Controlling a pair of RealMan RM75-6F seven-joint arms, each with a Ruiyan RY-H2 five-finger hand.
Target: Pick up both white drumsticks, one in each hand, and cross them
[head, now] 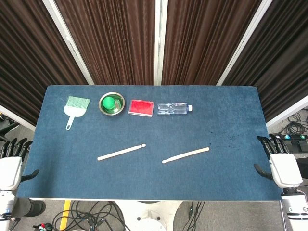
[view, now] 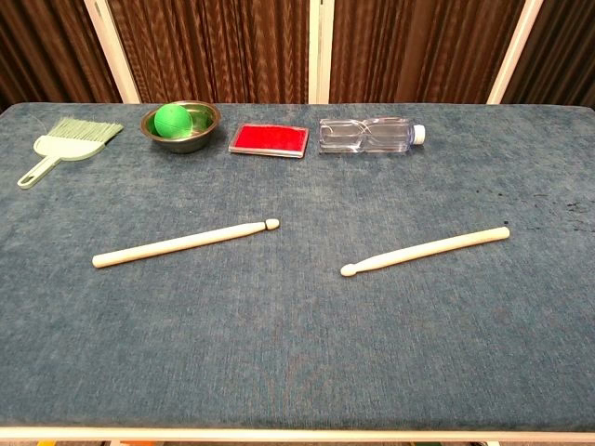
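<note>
Two white drumsticks lie apart on the blue table. The left drumstick slants with its tip toward the upper right. The right drumstick slants with its tip at the lower left. In the head view my left hand hangs off the table's left edge, fingers spread, holding nothing. On the opposite side, beyond the right edge, my right hand is spread the same way with nothing in it. Neither hand shows in the chest view.
Along the back of the table sit a green hand brush, a metal bowl with a green ball in it, a red flat box and a clear plastic bottle on its side.
</note>
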